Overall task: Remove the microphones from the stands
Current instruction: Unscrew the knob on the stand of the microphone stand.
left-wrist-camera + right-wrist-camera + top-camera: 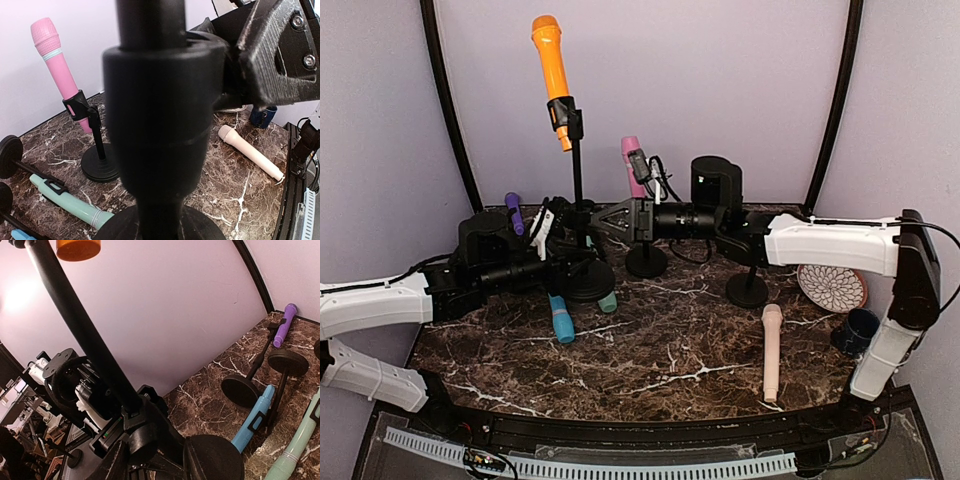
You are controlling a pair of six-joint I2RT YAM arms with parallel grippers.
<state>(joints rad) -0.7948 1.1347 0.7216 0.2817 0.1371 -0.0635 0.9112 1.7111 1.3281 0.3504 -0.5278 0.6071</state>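
The orange microphone (550,70) sits tilted in the clip at the top of the tall black stand (577,170), whose round base (590,281) is held above the marble table. My left gripper (560,232) is shut on the stand's lower pole, and that pole (155,125) fills the left wrist view and hides my fingers. My right gripper (603,218) is open at the same pole from the right. Its fingers (111,464) stand on either side of the stand's collar (145,440). Only the microphone's orange end (77,247) shows in the right wrist view.
A pink microphone (633,165) stands in a short stand (646,261) behind. Purple (513,212), blue (561,320), teal (608,300) and beige (772,350) microphones are around the base. An empty stand (747,290), a patterned plate (832,287) and a dark mug (857,330) are at the right.
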